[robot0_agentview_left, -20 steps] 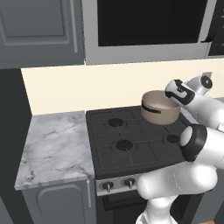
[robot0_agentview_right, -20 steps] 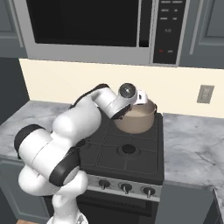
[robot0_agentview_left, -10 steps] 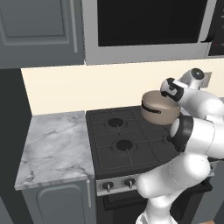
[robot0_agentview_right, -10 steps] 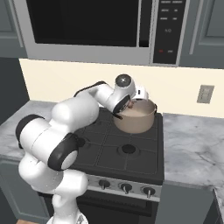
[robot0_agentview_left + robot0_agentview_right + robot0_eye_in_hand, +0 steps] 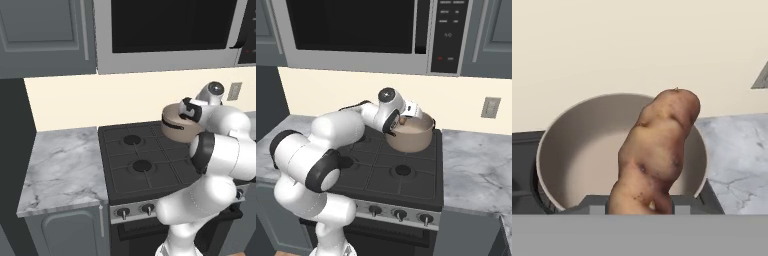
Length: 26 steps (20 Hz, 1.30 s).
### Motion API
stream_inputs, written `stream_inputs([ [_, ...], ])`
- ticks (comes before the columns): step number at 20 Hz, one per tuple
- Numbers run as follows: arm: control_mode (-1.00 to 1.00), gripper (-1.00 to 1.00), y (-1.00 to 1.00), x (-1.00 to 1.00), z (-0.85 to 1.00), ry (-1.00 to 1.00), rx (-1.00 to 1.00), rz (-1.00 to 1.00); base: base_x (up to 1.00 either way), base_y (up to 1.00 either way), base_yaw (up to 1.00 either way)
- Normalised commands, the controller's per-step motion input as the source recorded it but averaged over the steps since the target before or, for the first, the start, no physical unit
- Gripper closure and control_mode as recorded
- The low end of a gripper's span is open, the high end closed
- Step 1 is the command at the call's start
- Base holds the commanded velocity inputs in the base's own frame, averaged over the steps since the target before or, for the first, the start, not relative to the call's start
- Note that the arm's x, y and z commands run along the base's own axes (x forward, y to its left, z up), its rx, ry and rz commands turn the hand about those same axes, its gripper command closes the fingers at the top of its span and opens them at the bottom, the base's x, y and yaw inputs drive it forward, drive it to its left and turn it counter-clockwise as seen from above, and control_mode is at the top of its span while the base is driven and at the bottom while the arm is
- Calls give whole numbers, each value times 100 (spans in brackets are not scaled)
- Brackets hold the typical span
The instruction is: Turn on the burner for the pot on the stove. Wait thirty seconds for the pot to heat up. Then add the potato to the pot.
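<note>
the potato (image 5: pixel 657 155) sits directly over the mouth of the pot (image 5: pixel 577 150), with the pot's beige inside spread out behind and beneath it in the hand view. its long axis runs away from the hand, along the line the hand points, so it juts out past the jaws with its far end over the pot's far rim. the coming move, as i judge it, turns on this: the potato already lies above the opening, not beside it, so a release should drop it inside and not onto the stove (image 5: pixel 401 172).

the gripper (image 5: pixel 402 121) is closed on the potato's near end; the tips themselves show on both sides of it in the hand view. in the right base view the hand hovers at the pot's left rim, above the back right burner where the pot stands. in the left base view the hand (image 5: pixel 190 111) leans over the pot (image 5: pixel 176 129) from the right. the marble worktop (image 5: pixel 476 165) lies just beside the stove.
</note>
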Motion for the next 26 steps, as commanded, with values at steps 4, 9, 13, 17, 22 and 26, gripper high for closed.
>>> stream_inputs([
  [4, -100, 100, 0, 1, 0, 0, 0, 0, 0, 0, 0],
  [9, -100, 100, 0, 15, 0, 0, 0, 0, 0, 0, 0],
  [13, -100, 100, 0, 33, -4, 0, 0, 0, 0, 0, 0],
  [17, -100, 100, 0, 35, -8, 0, 0, 0, 0, 0, 0],
  [22, -100, 100, -3, 24, -19, 0, 0, 0, 0, 0, 0],
  [26, -100, 100, -11, 11, -36, 0, 0, 0, 0, 0, 0],
])
